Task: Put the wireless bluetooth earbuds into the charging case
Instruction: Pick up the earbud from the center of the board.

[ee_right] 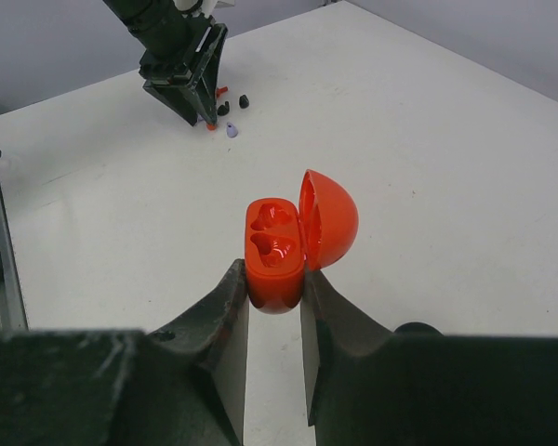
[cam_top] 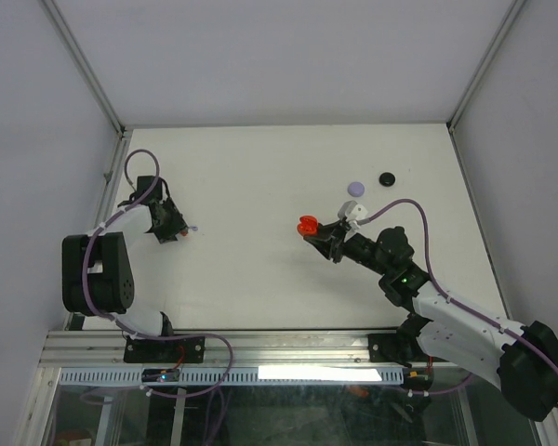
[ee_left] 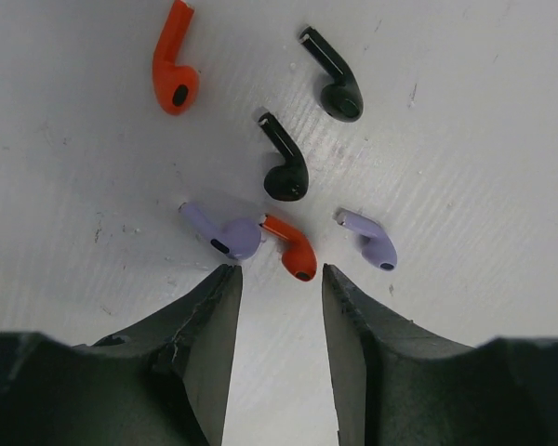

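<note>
Several earbuds lie on the white table in the left wrist view: two orange ones [ee_left: 174,65] [ee_left: 293,249], two black ones [ee_left: 333,79] [ee_left: 284,163] and two purple ones [ee_left: 225,232] [ee_left: 370,240]. My left gripper [ee_left: 279,274] is open and empty, its tips just short of the near orange and purple earbuds. It sits at the table's left [cam_top: 179,229]. My right gripper [ee_right: 274,274] is shut on the orange charging case [ee_right: 275,255], whose lid is open and whose two sockets are empty. It holds the case at mid-table [cam_top: 307,226].
A purple case [cam_top: 356,187] and a black case [cam_top: 387,178] lie at the back right of the table. The right wrist view shows the left arm [ee_right: 181,56] far off with the earbuds at its tips. Enclosure walls stand around the table.
</note>
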Action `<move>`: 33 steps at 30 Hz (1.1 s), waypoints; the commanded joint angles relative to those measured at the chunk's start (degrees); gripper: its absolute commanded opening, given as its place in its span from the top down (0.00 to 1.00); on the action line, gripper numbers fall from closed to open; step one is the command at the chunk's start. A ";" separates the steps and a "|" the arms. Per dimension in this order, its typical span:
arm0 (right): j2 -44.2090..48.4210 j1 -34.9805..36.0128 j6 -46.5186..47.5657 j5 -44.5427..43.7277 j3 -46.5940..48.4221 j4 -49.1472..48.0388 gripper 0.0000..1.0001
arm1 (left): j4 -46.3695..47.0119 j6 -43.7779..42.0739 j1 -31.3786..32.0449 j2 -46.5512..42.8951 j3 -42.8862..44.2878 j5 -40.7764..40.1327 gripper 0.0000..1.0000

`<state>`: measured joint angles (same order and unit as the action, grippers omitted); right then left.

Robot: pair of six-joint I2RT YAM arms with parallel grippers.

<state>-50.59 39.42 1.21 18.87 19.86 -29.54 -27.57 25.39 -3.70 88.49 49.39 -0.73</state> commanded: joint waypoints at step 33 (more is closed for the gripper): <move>2.24 0.00 0.76 -3.60 -0.25 -2.92 0.99 | -9.97 -10.44 33.55 8.06 17.61 1.46 0.88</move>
<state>-50.00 39.42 1.21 18.13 19.79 -30.09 -38.04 20.10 26.39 92.20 61.69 1.65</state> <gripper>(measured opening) 0.251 0.159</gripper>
